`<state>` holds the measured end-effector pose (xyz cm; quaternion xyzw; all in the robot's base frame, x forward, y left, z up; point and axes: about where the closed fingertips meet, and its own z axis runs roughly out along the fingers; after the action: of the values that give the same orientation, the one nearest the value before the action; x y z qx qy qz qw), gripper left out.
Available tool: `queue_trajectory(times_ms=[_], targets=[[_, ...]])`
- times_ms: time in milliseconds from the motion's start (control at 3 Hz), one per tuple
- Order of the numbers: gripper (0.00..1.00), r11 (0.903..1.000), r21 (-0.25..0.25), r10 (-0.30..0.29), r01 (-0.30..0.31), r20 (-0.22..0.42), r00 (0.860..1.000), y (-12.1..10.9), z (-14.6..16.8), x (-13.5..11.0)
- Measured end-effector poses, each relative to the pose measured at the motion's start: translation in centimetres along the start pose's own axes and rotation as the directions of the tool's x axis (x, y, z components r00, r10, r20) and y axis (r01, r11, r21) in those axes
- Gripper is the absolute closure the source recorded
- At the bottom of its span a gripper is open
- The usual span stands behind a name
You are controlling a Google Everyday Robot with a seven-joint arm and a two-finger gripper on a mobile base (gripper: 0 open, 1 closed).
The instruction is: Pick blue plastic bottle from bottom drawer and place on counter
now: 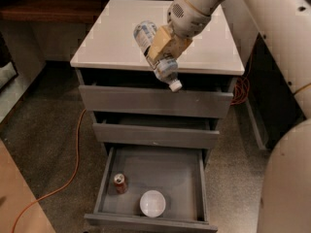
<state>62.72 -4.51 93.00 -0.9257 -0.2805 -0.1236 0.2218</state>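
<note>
- tool (163, 51): tan fingers clamped across the middle of the blue plastic bottle (144, 34); it hangs above the front edge of the bench (112, 42).
- blue plastic bottle: held in the air and clear of any surface, tilted, base up and behind the tool, white cap down and forward of it, past the bench's front edge.
- step in hand, as judged: placing. carry the bottle further back from the edge so that all of it lies over the white top, bring it lower and closer to level or upright, and loosen the grip only once it rests on the surface; let go at this tilt, it would likely roll or drop off the front.
- bottom drawer (158, 165): pulled open, well below and in front of the tool; it holds a red can (120, 182) and a white bowl (152, 203), the two apart.
- two upper drawers (155, 102): below the tool, the lower one slightly out; not in the way.
- bench top behind the tool: nothing seen there to block the placing.
- orange cable (76, 144): on the floor, off to the side and low.
- dark wooden shelf (48, 11): behind, to the side.
</note>
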Motion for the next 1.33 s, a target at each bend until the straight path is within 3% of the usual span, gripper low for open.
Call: queue_trajectory(times_ms=[667, 1333], targets=[[1.0, 0.9953, 0.026, 0.093, -0.093, -0.005, 0.996, 1.7, 0.8, 2.7], [1.0, 0.9892, 0.057, 0.14, -0.135, -0.086, 0.986, 3.6, 2.0, 8.5]])
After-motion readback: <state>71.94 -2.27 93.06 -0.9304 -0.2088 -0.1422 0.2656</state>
